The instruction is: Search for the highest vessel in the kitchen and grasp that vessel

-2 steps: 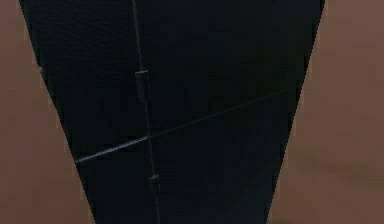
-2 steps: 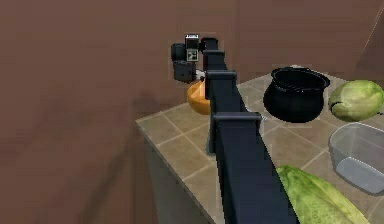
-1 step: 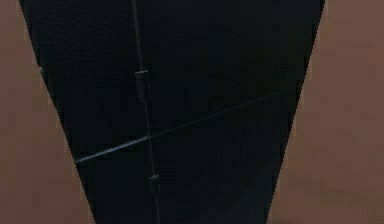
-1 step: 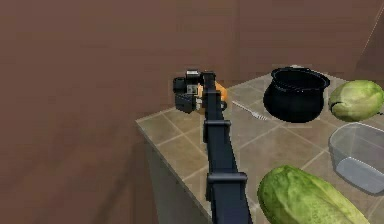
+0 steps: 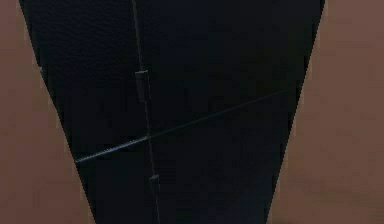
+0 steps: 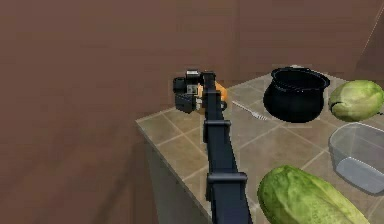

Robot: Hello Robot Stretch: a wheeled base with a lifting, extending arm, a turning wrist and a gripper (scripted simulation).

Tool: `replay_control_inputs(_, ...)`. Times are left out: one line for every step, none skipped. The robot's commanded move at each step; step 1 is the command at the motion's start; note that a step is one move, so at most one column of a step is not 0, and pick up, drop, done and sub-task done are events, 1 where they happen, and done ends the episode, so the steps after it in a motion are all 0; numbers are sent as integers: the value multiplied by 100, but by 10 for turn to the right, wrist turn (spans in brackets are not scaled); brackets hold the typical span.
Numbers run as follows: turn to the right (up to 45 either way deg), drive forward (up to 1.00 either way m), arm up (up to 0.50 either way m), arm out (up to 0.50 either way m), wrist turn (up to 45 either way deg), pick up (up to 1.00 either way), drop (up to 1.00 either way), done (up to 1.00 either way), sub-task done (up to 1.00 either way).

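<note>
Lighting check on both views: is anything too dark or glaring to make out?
Forward view: a near-black panelled front is so dimly lit that just thin seams and handles stand out; the brown area beside it reads fine. Arm side view: evenly lit tiled counter, no glare; the black pot shows faint rim highlights.

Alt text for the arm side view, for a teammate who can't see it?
The arm reaches over a tiled counter, its gripper near an orange object; whether it holds anything cannot be told. A black pot, a round green vegetable, a clear bowl and a green melon sit rightward.
</note>
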Motion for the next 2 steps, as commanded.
replay_control_inputs(0,0,10,0,0,0,0,0,0)
replay_control_inputs(0,0,0,0,0,0,0,100,0)
